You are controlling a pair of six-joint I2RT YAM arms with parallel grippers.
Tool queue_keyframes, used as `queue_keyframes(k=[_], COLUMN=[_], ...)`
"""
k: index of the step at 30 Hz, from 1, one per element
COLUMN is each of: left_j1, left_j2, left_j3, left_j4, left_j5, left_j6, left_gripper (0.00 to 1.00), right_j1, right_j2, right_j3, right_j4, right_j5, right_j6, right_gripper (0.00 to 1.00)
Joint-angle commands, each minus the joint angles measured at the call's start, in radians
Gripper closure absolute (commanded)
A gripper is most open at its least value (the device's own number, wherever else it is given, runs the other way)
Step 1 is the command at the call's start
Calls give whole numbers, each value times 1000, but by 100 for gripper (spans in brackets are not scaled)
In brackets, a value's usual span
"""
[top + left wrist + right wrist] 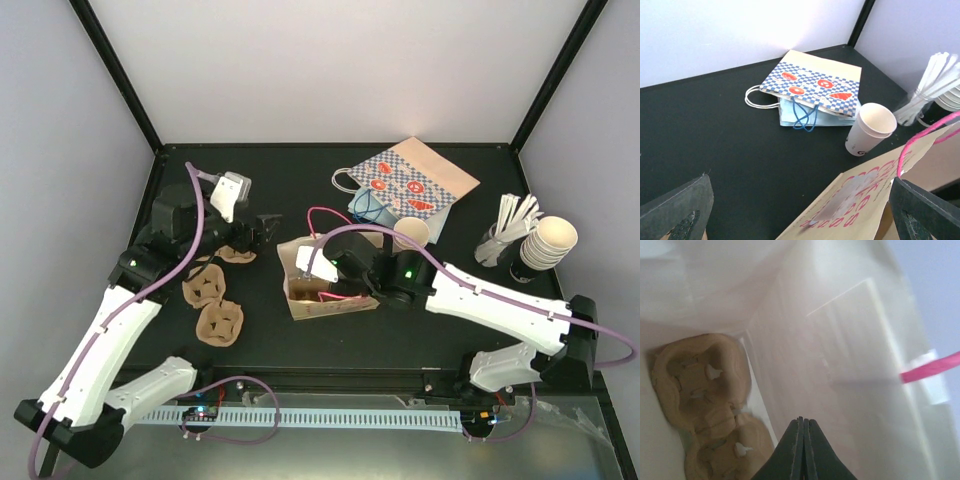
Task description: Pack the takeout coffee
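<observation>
The takeout coffee [411, 232] is a small white paper cup standing upright on the black table, just right of the kraft bag with pink lettering [300, 300]. The left wrist view shows the takeout coffee [870, 129] beyond the bag's side [875, 200]. My left gripper [262, 232] hovers left of the bag, open and empty, its fingers [675, 207] spread wide. My right gripper [801, 426] reaches down inside the bag, shut with nothing between its fingers. A moulded brown cup carrier [705, 400] lies on the bag's floor below it.
A blue-checkered paper bag [410, 180] lies flat at the back on a light blue bag [790, 112]. At the right stand a stack of cream cups [550, 243] and a holder of white stirrers [510, 225]. Two brown carriers [218, 322] lie at the left.
</observation>
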Motion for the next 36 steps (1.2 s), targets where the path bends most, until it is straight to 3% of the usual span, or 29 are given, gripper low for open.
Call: queue_keyframes(k=[1, 18, 36], left_j1=[4, 4, -21], left_j2=[-35, -77, -68], left_j3=[-1, 0, 2], left_j4=[-16, 16, -27], left_j5=[94, 321, 355], left_j6=[46, 70, 165], left_gripper=[1, 1, 2], right_j1=[-4, -5, -5], right_j2=[-58, -148, -384], right_j3=[36, 43, -39], right_j4=[-15, -29, -25], right_j5=[-22, -46, -140], right_j6=[31, 77, 195], right_gripper=[96, 95, 92])
